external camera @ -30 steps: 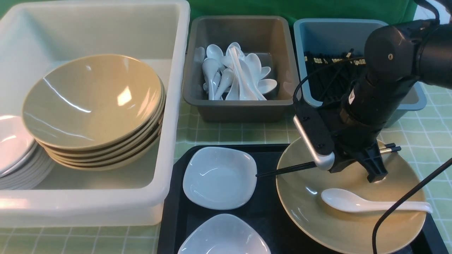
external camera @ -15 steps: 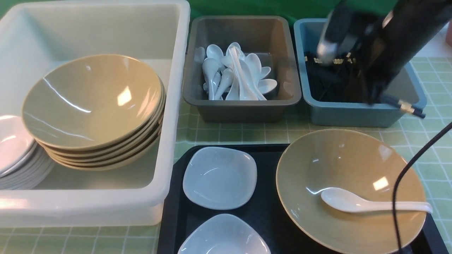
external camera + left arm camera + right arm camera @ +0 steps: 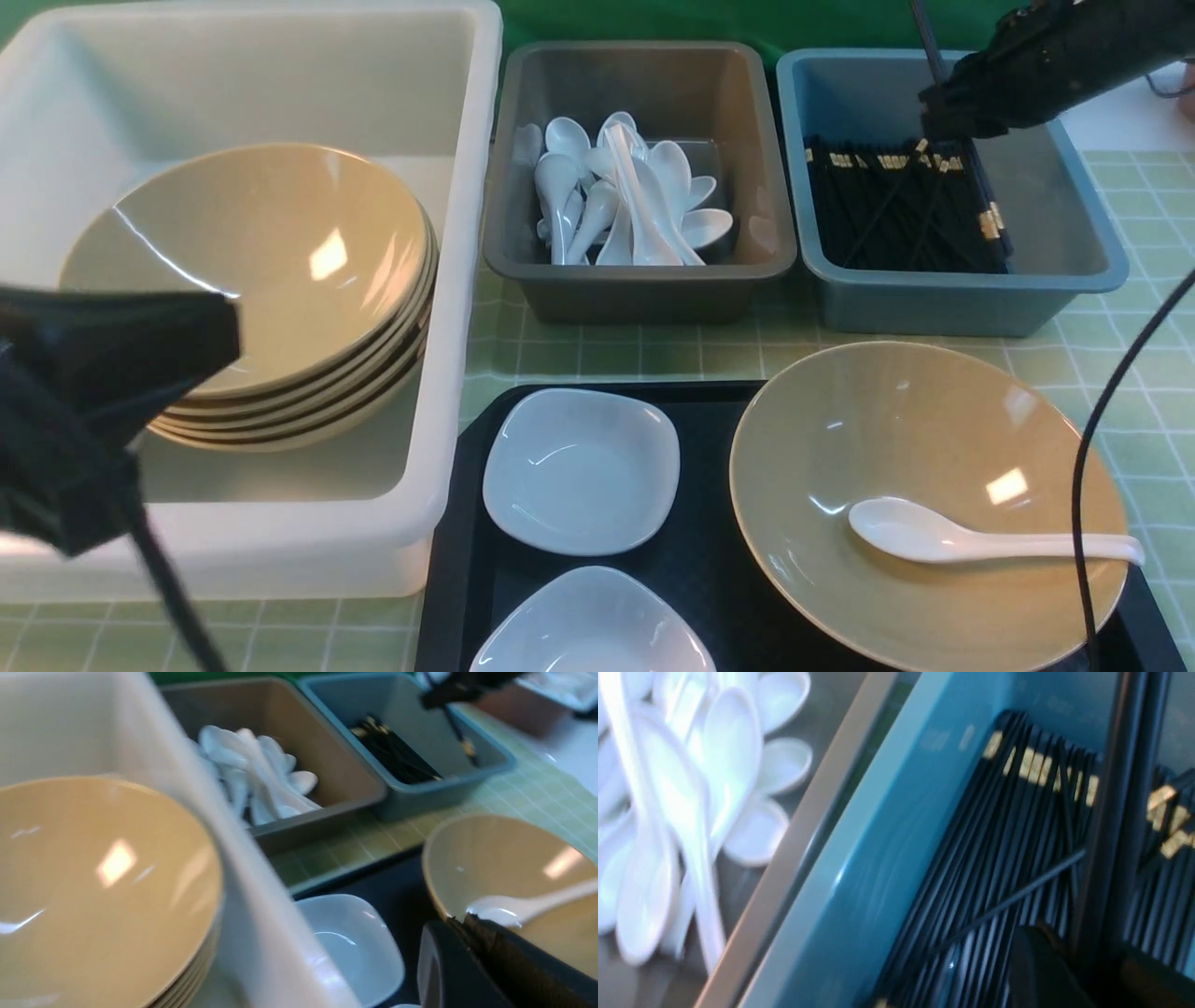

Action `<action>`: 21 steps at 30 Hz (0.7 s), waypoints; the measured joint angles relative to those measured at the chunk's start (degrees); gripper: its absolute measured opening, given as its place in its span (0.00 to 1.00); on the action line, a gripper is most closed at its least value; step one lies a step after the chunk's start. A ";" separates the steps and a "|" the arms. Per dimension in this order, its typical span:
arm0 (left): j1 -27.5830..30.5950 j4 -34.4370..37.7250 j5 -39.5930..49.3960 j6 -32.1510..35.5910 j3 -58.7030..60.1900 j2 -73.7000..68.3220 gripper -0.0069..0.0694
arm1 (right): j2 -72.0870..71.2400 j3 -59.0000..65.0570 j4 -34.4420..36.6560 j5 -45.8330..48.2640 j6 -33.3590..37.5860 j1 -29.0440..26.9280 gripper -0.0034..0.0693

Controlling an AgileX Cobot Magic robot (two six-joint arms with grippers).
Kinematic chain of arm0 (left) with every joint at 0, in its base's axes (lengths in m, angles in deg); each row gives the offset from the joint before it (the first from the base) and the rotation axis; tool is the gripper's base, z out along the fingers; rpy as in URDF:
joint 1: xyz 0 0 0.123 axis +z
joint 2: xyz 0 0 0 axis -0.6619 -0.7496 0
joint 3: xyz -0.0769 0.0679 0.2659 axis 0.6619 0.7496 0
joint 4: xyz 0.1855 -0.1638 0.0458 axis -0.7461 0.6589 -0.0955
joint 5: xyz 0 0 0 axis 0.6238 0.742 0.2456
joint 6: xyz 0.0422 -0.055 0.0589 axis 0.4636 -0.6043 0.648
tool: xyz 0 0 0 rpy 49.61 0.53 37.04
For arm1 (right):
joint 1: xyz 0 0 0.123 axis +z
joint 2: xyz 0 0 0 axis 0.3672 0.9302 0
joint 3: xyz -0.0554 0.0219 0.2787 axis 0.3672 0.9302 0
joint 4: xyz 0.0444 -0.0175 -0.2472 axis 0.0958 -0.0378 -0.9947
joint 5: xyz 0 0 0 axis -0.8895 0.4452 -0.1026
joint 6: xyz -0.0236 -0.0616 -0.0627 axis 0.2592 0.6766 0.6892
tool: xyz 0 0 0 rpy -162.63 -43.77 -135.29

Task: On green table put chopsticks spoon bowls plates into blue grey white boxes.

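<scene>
Right gripper (image 3: 943,117) clenched on black gold-banded chopsticks (image 3: 1122,812), poised above dusty-blue plastic tub (image 3: 1064,280), over the pile (image 3: 896,215) of same inside. Left gripper (image 3: 460,921) closed, empty.

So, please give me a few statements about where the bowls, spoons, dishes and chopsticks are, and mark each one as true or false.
1. A white spoon lies in the tan bowl on the black tray. True.
2. The right gripper holds chopsticks over the blue box. True.
3. The grey box holds chopsticks. False: it holds white spoons.
4. The stack of bowls stands in the blue box. False: it stands in the white box.
5. Two white dishes sit on the tray. True.
</scene>
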 joint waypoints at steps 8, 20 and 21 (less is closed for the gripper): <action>-7.62 3.28 0.83 4.18 -2.10 -5.96 0.09 | 4.76 -2.30 -1.80 -4.41 -10.15 -0.06 0.24; -9.13 6.05 1.81 5.61 -2.10 -6.87 0.09 | 3.33 -2.36 -2.28 1.03 -13.70 -0.06 0.76; -9.13 6.05 1.81 5.61 -2.10 -6.87 0.09 | 2.07 -2.36 -2.35 4.33 -12.12 -0.06 0.80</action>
